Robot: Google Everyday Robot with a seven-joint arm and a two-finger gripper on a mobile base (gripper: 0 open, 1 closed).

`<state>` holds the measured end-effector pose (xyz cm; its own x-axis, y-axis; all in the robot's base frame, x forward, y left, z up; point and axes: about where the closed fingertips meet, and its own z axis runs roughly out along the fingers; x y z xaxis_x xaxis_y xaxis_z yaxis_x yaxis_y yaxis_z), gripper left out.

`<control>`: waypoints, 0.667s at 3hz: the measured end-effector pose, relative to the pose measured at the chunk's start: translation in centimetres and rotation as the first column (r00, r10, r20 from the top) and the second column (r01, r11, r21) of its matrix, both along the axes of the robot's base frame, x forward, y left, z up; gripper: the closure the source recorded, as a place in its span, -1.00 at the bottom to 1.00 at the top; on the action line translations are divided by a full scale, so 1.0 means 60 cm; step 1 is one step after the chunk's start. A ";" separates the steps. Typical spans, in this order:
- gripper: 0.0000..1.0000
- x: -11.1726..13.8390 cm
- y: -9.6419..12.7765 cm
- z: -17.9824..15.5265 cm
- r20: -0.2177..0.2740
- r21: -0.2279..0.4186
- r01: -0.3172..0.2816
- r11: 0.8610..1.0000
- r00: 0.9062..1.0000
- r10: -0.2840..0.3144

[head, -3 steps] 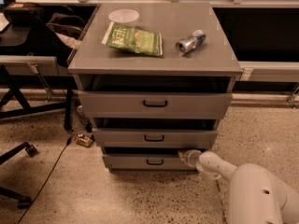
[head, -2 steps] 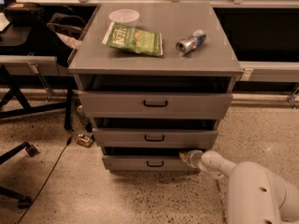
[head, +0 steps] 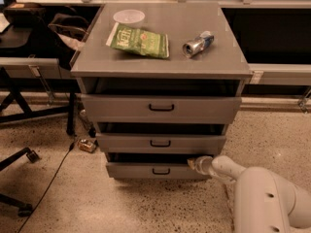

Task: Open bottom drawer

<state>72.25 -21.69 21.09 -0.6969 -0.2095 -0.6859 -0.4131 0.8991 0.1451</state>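
The bottom drawer (head: 158,171), lowest in the cabinet (head: 165,64), faces me, its long front running left to right and standing slightly out. The gripper (head: 196,164) sits at its upper right corner; I cannot tell its grip. A speckled floor (head: 121,208) lies beneath.

The bottom drawer (head: 131,171) is matt grey metal with a small black handle (head: 161,171). The gripper (head: 195,164), at its upper right edge, looks like smooth pale plastic. The can (head: 198,44) is shiny metal; the floor (head: 121,208) is speckled stone.
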 end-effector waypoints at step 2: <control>1.00 -0.061 -0.028 0.011 -0.066 0.081 0.004 0.997 0.998 0.001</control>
